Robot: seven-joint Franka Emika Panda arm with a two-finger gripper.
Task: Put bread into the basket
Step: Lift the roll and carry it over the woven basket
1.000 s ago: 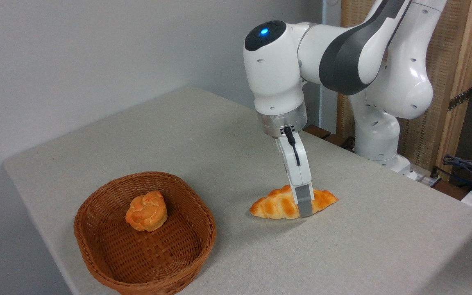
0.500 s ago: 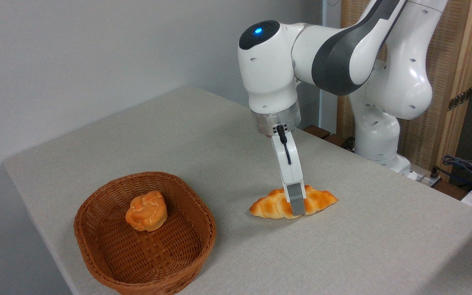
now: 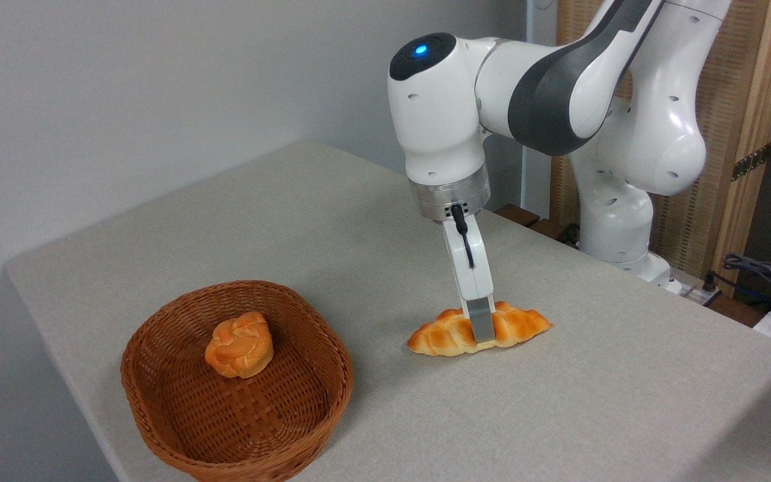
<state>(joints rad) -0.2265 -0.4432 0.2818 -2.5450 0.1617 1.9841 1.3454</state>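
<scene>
- The grey table carries everything; its cloth-like top is bare between the objects.
- The white Franka arm bends down from the right and points its gripper at the middle of the loaf.
- The brown woven wicker basket stands at the left, well apart from the loaf, with a small round knotted bun inside it.
- The long braided golden-orange bread lies on the table, right of the basket.
- Only one grey finger shows, pressed on the near side of the bread; the other one is hidden behind, so I cannot tell how far they stand apart.
- Compared with one second ago, the gripper has shifted a little to the left along the loaf and the finger has moved in toward the bread; the bread looks almost unmoved.
</scene>
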